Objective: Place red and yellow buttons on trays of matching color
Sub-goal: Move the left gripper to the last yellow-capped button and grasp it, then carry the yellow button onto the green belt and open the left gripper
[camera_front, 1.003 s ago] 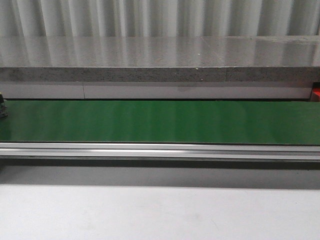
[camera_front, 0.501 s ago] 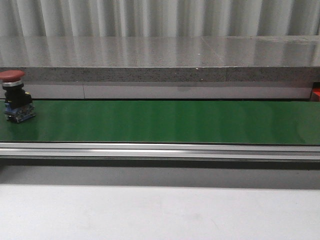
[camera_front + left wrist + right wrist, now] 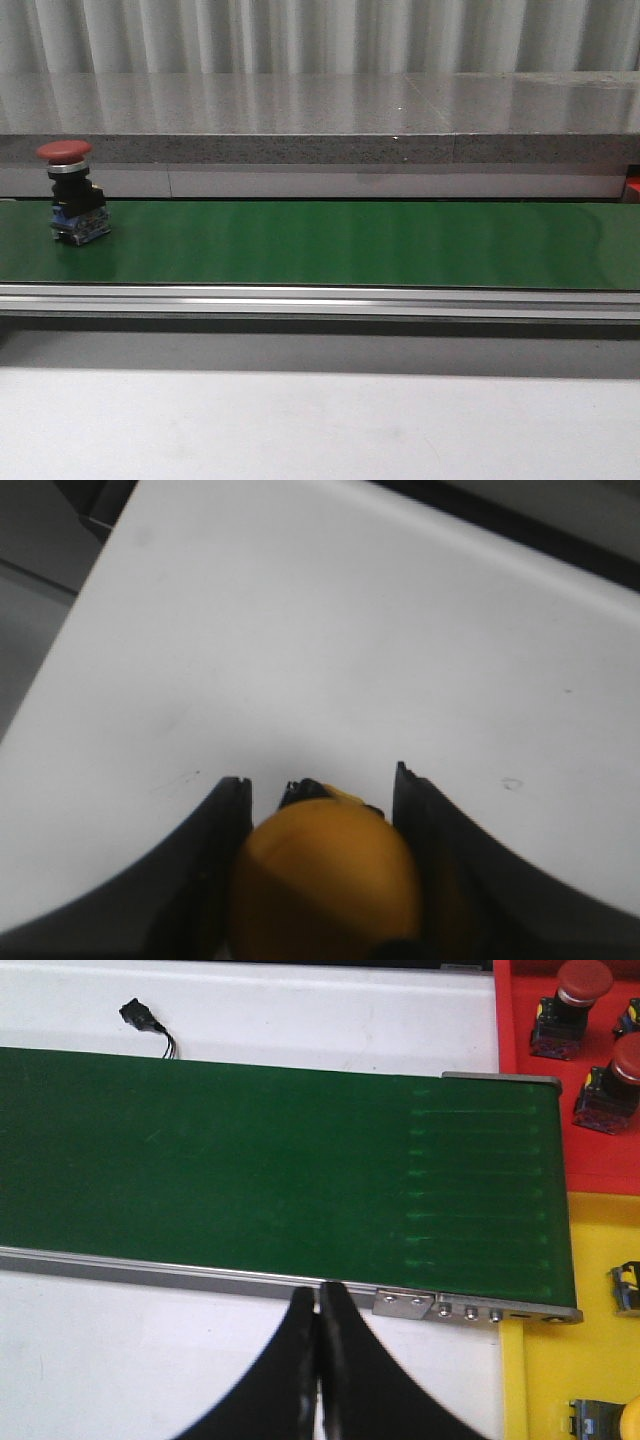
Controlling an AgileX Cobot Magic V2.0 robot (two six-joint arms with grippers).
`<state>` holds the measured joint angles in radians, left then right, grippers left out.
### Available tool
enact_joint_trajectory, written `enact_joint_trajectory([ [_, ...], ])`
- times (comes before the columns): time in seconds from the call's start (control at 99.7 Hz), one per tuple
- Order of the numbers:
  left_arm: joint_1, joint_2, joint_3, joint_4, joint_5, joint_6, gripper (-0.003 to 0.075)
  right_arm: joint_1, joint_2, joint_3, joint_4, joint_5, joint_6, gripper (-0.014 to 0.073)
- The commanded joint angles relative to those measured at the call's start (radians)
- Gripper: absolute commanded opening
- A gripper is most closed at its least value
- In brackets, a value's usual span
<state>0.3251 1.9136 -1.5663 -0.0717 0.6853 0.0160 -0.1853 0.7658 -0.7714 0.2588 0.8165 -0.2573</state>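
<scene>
A red button (image 3: 75,193) stands upright on the green belt (image 3: 350,245), at 9 o'clock in the front view. The left gripper (image 3: 320,790) clamps a yellow button (image 3: 325,880) above the white desk (image 3: 300,660). The right gripper (image 3: 318,1312) hangs fully closed and empty over the belt's near rail. Beyond the belt's end lie a red tray (image 3: 510,1080) with red buttons and a yellow tray (image 3: 545,1380).

Left gripper (image 3: 325,880) jaws clamped around something yellow; right gripper (image 3: 318,1360) jaws pressed together, empty.
</scene>
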Motion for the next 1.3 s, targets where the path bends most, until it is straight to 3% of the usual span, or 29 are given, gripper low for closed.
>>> enact_joint_trajectory([
  [0.0, -0.022, -0.149, -0.019, -0.009, -0.008, 0.001, -0.0019, -0.001, -0.006, -0.025, 0.012, -0.048, -0.010, -0.0066],
  [0.251, -0.089, -0.383, 0.108, -0.015, 0.004, 0.001, -0.0019, -0.001, -0.006, -0.025, 0.012, -0.048, -0.010, -0.0066],
  [0.501, -0.179, -0.497, 0.284, -0.020, -0.024, 0.001, -0.0019, -0.001, -0.006, -0.025, 0.012, -0.048, -0.010, -0.0066],
  [0.822, -0.248, -0.490, 0.436, -0.049, -0.154, 0.001, -0.0019, -0.001, -0.006, -0.025, 0.012, -0.048, -0.010, -0.0066],
  [1.294, -0.250, -0.369, 0.442, -0.053, -0.157, 0.001, -0.0018, -0.001, -0.006, -0.025, 0.012, -0.048, -0.010, -0.0066],
])
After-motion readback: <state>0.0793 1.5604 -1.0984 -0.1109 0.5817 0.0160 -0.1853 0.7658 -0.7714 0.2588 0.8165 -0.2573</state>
